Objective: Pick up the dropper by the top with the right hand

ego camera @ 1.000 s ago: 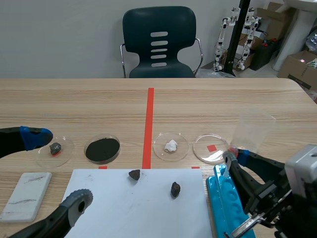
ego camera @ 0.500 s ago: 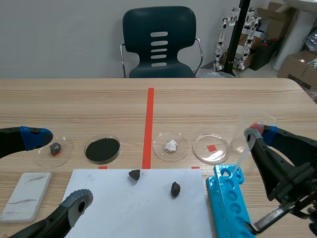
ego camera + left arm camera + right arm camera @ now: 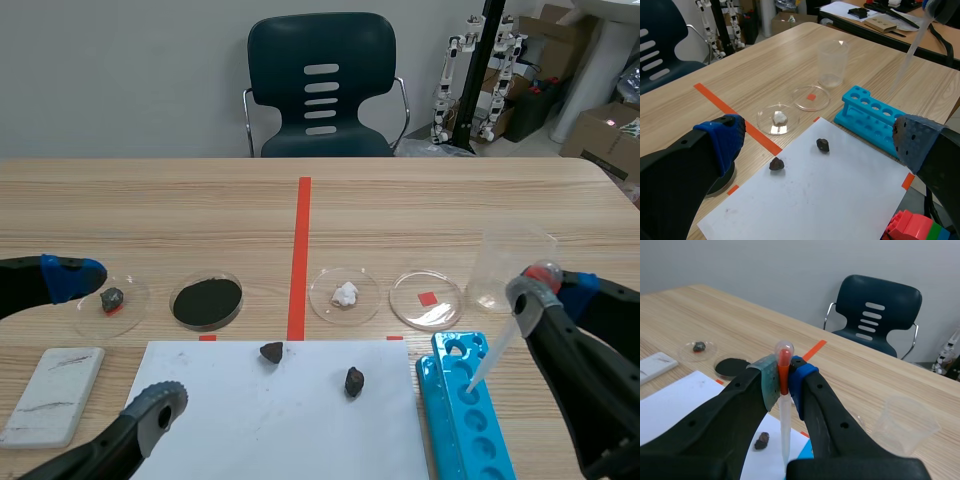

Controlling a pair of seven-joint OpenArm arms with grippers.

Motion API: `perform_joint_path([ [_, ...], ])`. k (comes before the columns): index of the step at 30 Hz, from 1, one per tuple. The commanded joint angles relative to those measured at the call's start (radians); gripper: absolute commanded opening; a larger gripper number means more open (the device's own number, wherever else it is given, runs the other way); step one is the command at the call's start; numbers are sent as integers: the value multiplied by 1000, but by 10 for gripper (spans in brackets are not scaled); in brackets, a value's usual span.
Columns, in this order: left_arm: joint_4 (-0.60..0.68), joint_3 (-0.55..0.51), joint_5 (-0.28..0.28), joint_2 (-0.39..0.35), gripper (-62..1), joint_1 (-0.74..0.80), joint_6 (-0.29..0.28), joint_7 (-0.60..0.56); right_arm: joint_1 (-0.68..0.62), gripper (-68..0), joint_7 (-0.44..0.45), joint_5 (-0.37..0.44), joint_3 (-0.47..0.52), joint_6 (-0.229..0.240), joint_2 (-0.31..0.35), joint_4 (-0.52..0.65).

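The dropper (image 3: 784,410) is a clear plastic pipette with a round bulb and a red band at its top. My right gripper (image 3: 783,376) is shut on its top, just below the bulb. In the scene view the dropper (image 3: 496,350) hangs slanted from the right gripper (image 3: 544,282), its tip over the far holes of the blue tube rack (image 3: 467,420). The left wrist view shows the dropper (image 3: 910,50) above the rack (image 3: 875,122). My left gripper (image 3: 100,340) stands open above the table at the left, holding nothing.
A clear plastic cup (image 3: 513,266) stands right behind the rack. A row of petri dishes holds a dark stone (image 3: 111,298), black powder (image 3: 207,301), a white lump (image 3: 345,294) and a red mark (image 3: 427,298). Two dark stones (image 3: 354,381) lie on white paper (image 3: 280,420). A white tile (image 3: 53,393) lies left.
My right gripper has risen and swung right with the dropper, lifting it out of the blue rack until its tip hangs over the rack's far end. The left arm has not moved.
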Motion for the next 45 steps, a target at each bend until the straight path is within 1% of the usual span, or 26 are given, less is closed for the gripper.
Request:
perform_joint_path([
  [1,5,-2,-11,5,11,8,0,-13,-23,-642,16,7,-2,-4,-16,21],
  [3,5,-2,-11,5,11,8,0,-13,-56,-642,19,6,11,-3,-39,25],
  [6,5,-2,-11,5,11,8,0,-13,-86,-642,22,-6,56,2,-94,25],
  [8,5,-2,-11,5,10,8,0,-13,-97,-642,33,-20,94,19,-137,25],
  [9,5,-2,-11,5,11,8,0,-13,-100,-642,38,-23,116,40,-155,25],
  [11,5,-2,-11,5,10,8,0,-13,-100,-642,39,-26,164,98,-184,25],
  [14,5,-2,-11,5,11,8,0,-13,-95,-642,42,-60,233,215,-201,25],
  [15,5,-2,-11,5,11,8,0,-13,-91,-642,42,-65,249,245,-203,25],
  [16,5,-2,-11,5,10,8,0,-13,-85,-642,40,-68,263,267,-203,24],
  [18,5,-2,-11,5,11,8,0,-13,-77,-642,42,-73,280,291,-201,24],
  [24,5,-2,-11,5,11,8,0,-13,-68,-642,32,-72,284,293,-175,24],
  [25,5,-2,-11,5,11,8,0,-13,-66,-642,16,-72,285,288,-175,24],
  [27,5,-2,-11,5,11,8,0,-13,-63,-642,-19,-72,285,264,-175,24],
  [31,5,-2,-11,5,11,8,0,-13,-63,-642,-83,-72,283,264,-175,24],
  [45,5,-2,-11,5,11,8,0,-13,-47,-642,-78,-72,283,264,-175,24],
])
